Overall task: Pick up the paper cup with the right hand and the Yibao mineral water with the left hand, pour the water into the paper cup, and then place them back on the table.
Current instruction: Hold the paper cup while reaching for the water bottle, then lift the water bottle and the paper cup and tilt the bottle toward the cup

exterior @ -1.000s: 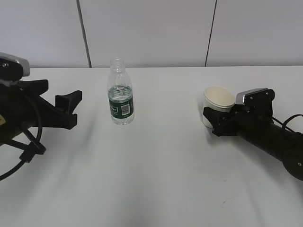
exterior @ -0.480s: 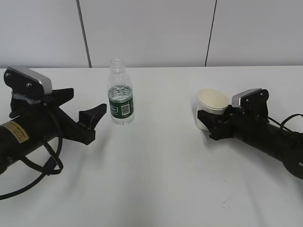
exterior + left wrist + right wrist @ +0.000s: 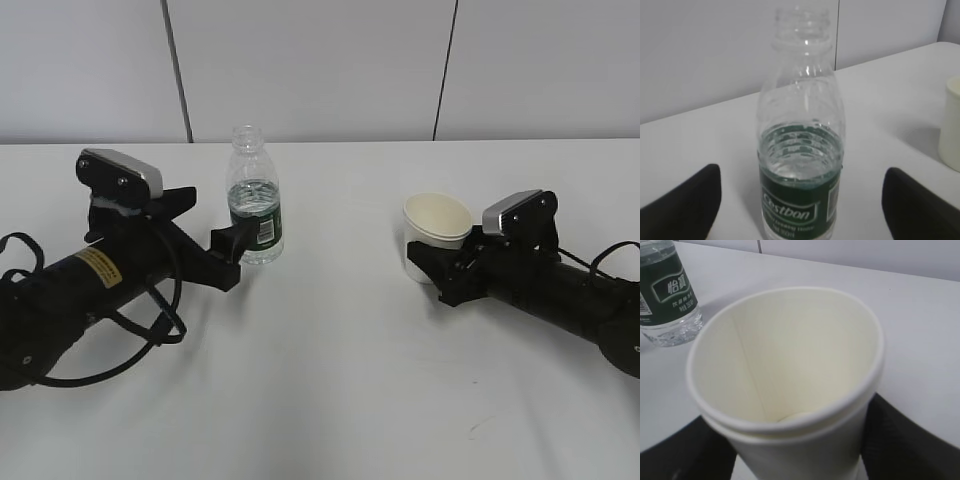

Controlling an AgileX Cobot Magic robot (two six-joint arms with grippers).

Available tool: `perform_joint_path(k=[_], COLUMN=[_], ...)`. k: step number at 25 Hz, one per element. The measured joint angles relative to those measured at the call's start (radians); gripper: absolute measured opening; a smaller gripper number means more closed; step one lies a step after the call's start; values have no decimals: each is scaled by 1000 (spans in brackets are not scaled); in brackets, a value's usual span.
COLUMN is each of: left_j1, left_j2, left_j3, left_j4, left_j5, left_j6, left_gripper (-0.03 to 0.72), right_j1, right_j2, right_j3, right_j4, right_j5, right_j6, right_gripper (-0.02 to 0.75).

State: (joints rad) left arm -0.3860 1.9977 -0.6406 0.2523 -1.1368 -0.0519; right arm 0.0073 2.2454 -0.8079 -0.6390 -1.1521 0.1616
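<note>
While the white table carries everything, the biggest risk sits with the left hand: its jaws are spread wide just short of the uncapped Yibao mineral water, not yet gripping, and a nudge from one finger before the other could tip the part-filled bottle and spill it. The right hand has its fingers on both sides of the paper cup, apparently clasping it low down; a hard squeeze could crush the thin wall, and a loose one could let it slip when lifted.

From the exterior view, bottle and cup stand well apart. The left wrist view best shows the water level and the gaps beside the bottle. Only the right wrist view shows the cup is empty.
</note>
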Motion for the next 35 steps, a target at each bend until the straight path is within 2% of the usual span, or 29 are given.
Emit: perform_joint_path(k=[16,28,32,35], left_j1=[0,0,0,0], left_j2=[181,240,242,242], left_j3=[-224,-314,-315,-315], left_j4=[1,30,40,43], left_j5=[17,66,79,88], left_j6=[-36,-66,-69,-70], left_gripper=[594,588,538,473], right_j1=[0,0,0,0], right_j2=[0,0,0,0], right_j3=[0,0,0,0], right_j4=[-6,-8,-8,-12], right_j5=[0,0,0,0], right_j6=[4,4,4,5], right_gripper=[522,522,522,522])
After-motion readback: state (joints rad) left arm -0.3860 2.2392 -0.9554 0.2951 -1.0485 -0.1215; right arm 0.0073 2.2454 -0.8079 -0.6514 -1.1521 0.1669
